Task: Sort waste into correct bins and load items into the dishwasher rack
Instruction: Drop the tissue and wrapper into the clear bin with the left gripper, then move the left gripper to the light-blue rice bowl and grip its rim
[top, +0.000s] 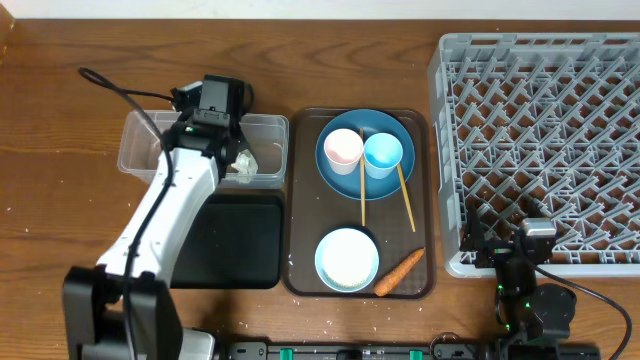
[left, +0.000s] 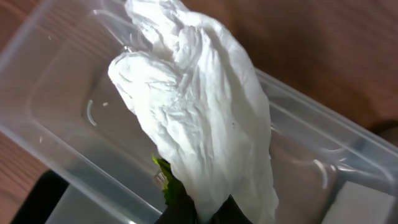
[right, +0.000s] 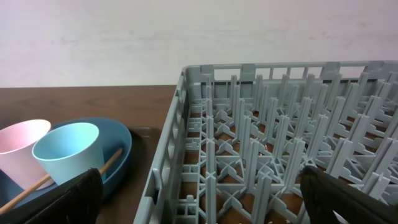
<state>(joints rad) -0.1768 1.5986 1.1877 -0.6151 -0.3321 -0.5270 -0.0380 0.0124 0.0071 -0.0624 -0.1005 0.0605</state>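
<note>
My left gripper (top: 238, 155) (left: 208, 214) is shut on the crumpled white paper (left: 199, 118) (top: 247, 168), which has a green wrapper edge (left: 166, 183) at its base. The paper hangs over the clear tub (top: 140, 150) (left: 56, 93). The black tray (top: 235, 240) lies just in front of the tub. On the brown tray, a blue plate (top: 350, 175) carries the pink cup (top: 343, 148) and the light-blue cup (top: 383, 153). Two chopsticks (top: 405, 200), a white bowl (top: 347, 258) and a carrot piece (top: 398, 273) lie nearby. My right gripper (top: 525, 245) (right: 208, 199) is open and empty at the grey rack's (top: 540, 140) front-left corner.
The brown serving tray (top: 296, 200) sits between the bins and the rack. In the right wrist view the rack wall (right: 180, 143) stands close ahead, with the plate (right: 118, 149) and both cups to its left. A black cable (top: 110, 85) trails from the left arm across the table.
</note>
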